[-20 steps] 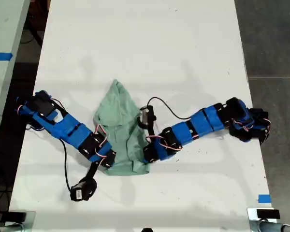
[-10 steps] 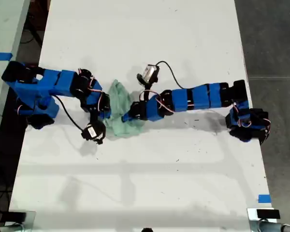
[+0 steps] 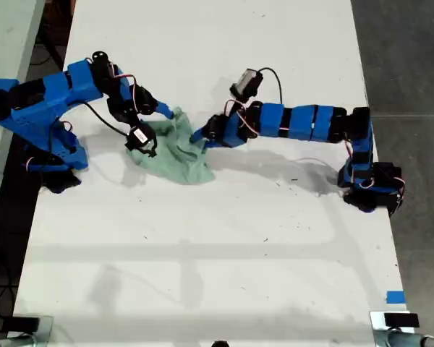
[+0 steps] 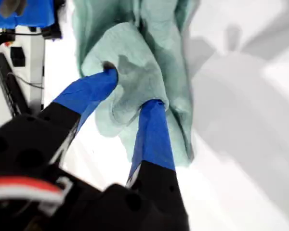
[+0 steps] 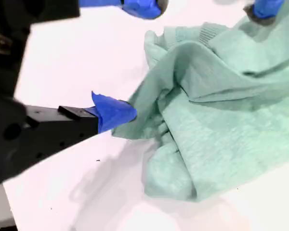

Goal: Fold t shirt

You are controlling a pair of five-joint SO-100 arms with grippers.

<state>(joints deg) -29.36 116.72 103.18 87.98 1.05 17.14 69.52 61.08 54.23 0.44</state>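
Fold unfinished: pale mint-green soft fabric t shirt (image 3: 175, 150) lies bunched between grippers. My first gripper (image 4: 130, 89) clamps its fabric; my second gripper (image 5: 127, 60) stands apart.

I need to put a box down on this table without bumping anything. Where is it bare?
Bare: the table on the exterior view's lower side, below the t shirt, and the strip above both arms. Crowded: around the shirt, where my first tool and my second tool meet.
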